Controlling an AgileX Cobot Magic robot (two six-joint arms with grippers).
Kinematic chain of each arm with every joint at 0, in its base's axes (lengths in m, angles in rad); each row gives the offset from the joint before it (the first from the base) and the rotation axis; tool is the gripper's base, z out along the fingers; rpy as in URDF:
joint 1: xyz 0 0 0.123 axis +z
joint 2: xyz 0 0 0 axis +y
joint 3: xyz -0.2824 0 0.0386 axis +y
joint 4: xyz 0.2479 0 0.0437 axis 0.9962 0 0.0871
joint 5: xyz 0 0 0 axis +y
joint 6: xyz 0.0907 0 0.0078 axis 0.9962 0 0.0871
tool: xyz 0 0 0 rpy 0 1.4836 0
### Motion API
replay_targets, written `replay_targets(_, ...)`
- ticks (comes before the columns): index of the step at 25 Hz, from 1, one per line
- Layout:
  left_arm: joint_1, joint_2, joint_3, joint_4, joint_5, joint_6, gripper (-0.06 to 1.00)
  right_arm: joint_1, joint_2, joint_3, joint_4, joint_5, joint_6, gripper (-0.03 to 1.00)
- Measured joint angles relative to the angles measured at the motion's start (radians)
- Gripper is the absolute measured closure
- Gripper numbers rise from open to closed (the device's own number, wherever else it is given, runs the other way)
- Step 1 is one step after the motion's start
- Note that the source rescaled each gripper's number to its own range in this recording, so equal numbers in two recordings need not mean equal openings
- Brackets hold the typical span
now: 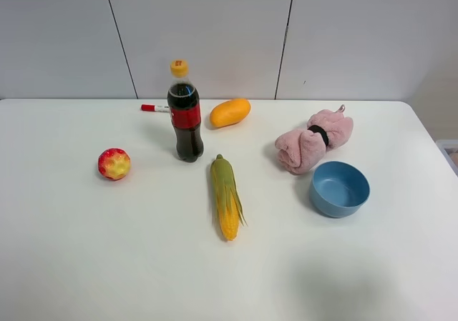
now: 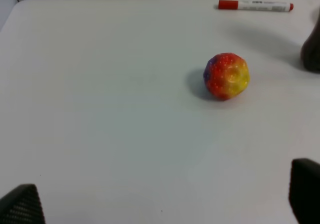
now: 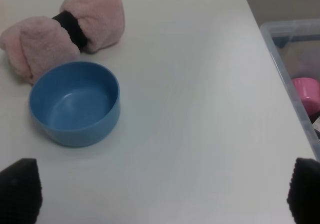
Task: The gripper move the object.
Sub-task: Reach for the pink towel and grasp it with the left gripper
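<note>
On the white table (image 1: 107,249) lie a red-and-yellow bumpy ball (image 1: 114,164), a cola bottle (image 1: 185,117) standing upright, a yellow mango (image 1: 230,112), a corn cob (image 1: 227,195), a rolled pink towel (image 1: 314,140) and a blue bowl (image 1: 339,188). Neither arm shows in the high view. My left gripper (image 2: 162,199) is open and empty, well short of the ball (image 2: 226,76). My right gripper (image 3: 162,191) is open and empty, short of the empty bowl (image 3: 75,102) and the towel (image 3: 65,32).
A red-capped marker (image 1: 154,108) lies behind the bottle; it also shows in the left wrist view (image 2: 255,5). A clear plastic bin (image 3: 295,64) holding a pink item stands off the table's right edge. A white wall runs behind the table.
</note>
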Motion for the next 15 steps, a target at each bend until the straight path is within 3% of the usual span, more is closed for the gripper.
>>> replay_targets(15, 0.000, 0.000, 0.000, 0.000, 0.000, 0.000, -0.06, 0.000, 0.000, 0.000, 0.000, 0.000, 0.000, -0.03)
